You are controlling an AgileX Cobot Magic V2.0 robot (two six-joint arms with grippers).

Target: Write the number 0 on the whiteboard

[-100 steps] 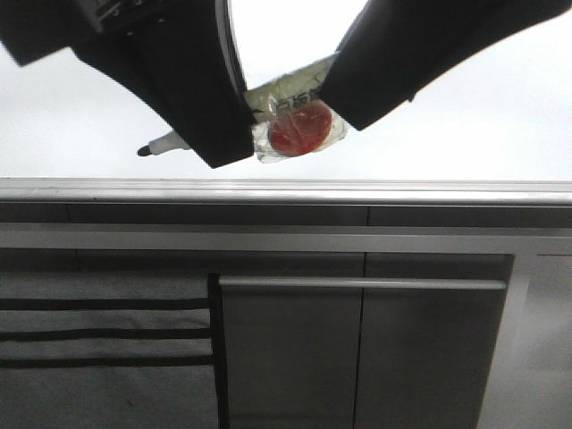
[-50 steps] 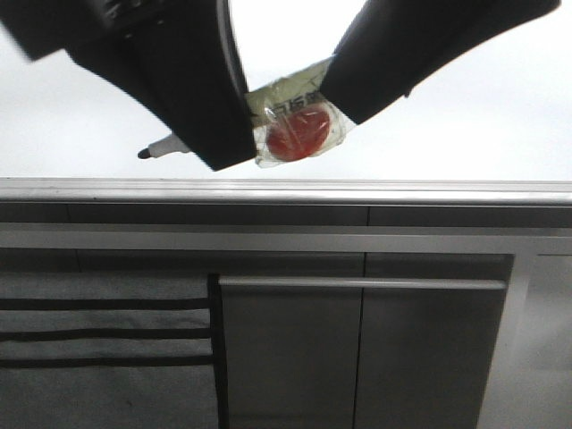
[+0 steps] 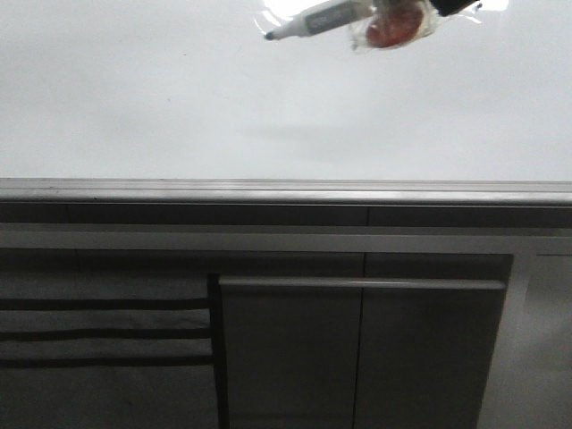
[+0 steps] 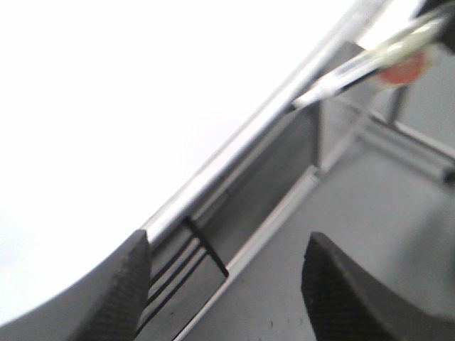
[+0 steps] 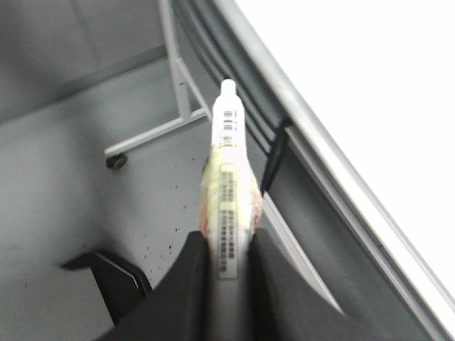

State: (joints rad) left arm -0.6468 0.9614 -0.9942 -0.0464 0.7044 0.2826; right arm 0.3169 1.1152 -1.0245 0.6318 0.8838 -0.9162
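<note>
Across the upper half of the front view lies the whiteboard (image 3: 134, 98), glossy white and flat, bounded along its near side by a grey metal edge strip (image 3: 286, 189). No ink mark of the number 0 can be made out on the board surface in any view; the left wrist and right wrist views show that surface only as overexposed white. Below the edge strip stand dark grey cabinet panels (image 3: 357, 349), with horizontal black bands on the panel at the left.

Left gripper (image 4: 227, 284): seen only in the left wrist view, its two dark textured fingers (image 4: 341, 291) are spread wide apart with nothing between them. It hangs beside the board's edge, over the cabinet and grey floor.

Right gripper (image 5: 229, 259): its fingers are closed tightly on the barrel of a white marker pen (image 5: 229, 142), gripping it together with a clear plastic packet (image 5: 231, 188) wrapped against the barrel. A printed barcode label is visible on the pen. In the front view only a dark tip of this gripper shows at the top edge.

The marker pen appears at the top of the front view, lying near horizontal above the board with its black tip (image 3: 269, 36) pointing left. Whether the tip touches the surface cannot be told. A round red item (image 3: 394, 29) shows inside the packet, just beside the pen.
</note>
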